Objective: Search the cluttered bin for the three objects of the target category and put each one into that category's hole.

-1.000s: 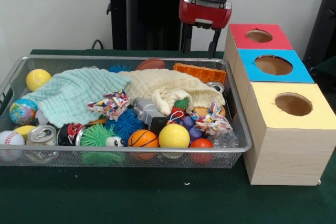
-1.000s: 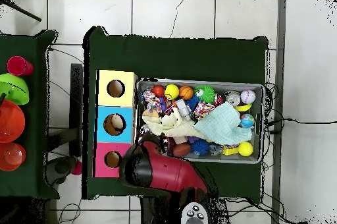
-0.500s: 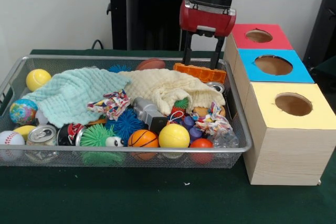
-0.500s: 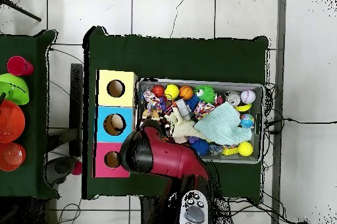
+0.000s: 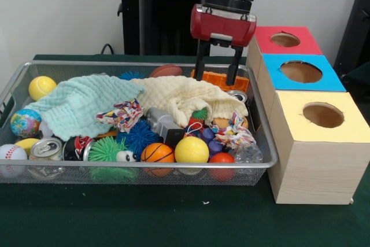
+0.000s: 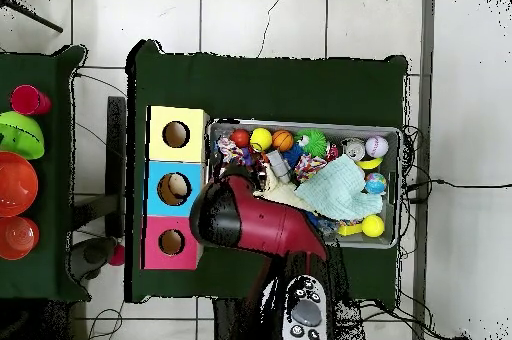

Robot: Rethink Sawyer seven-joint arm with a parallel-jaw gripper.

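While the gripper (image 5: 215, 78) hangs over the far right part of the bin (image 5: 139, 168), its two dark fingers are spread apart and hold nothing, their tips just above the orange block (image 5: 219, 80) and the cream cloth (image 5: 185, 98). The wire basket is crowded. A mint green cloth (image 5: 81, 105) lies over the left half and the cream one over the middle. Along the near rim sit a baseball (image 5: 11, 153), a silver can (image 5: 46, 148), a green spiky toy (image 5: 107, 150), a small basketball (image 5: 157, 153), a yellow ball (image 5: 191, 150) and a red ball (image 5: 222, 158). A globe ball (image 5: 25, 122) and another yellow ball (image 5: 41, 87) lie at the left end. A second can (image 5: 237, 95) shows at the right wall, behind the cream cloth. In the near right corner a crinkled clear plastic bottle (image 5: 248, 153) lies against the mesh, partly under a patterned rag (image 5: 232, 136); other bottles cannot be made out. Just beside the bin's right side stands the pale wooden box (image 5: 312, 166), with three holes on top: red farthest, the blue-surround hole (image 5: 301, 72) in the middle, yellow nearest. In the overhead view the red arm (image 6: 262, 236) covers the bin's corner next to the red hole.
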